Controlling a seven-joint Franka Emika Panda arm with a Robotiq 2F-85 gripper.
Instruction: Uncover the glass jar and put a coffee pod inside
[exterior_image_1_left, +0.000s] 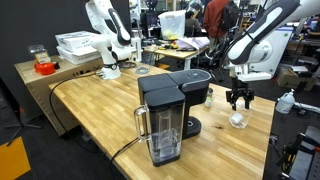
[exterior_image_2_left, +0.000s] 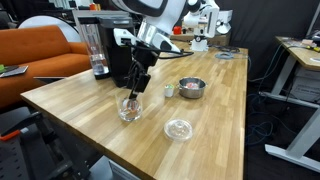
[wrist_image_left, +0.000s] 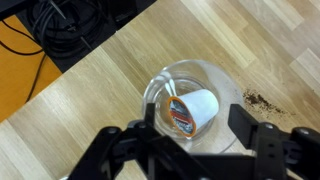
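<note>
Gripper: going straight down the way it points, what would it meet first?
Probably the glass jar directly below the gripper: its rim, or the coffee pod lying inside. Which comes first is unclear.

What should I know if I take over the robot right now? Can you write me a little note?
Claw: open and holding nothing. It hangs just above the glass jar.
Glass jar: uncovered, standing on the wooden table.
Coffee pod: lying inside the jar.
Lid: the round clear piece lying flat on the table beside the jar is probably the lid.
Done: the jar is open and the pod is in.
Left: probably nothing except lifting the claw straight up, clear of the jar.
</note>
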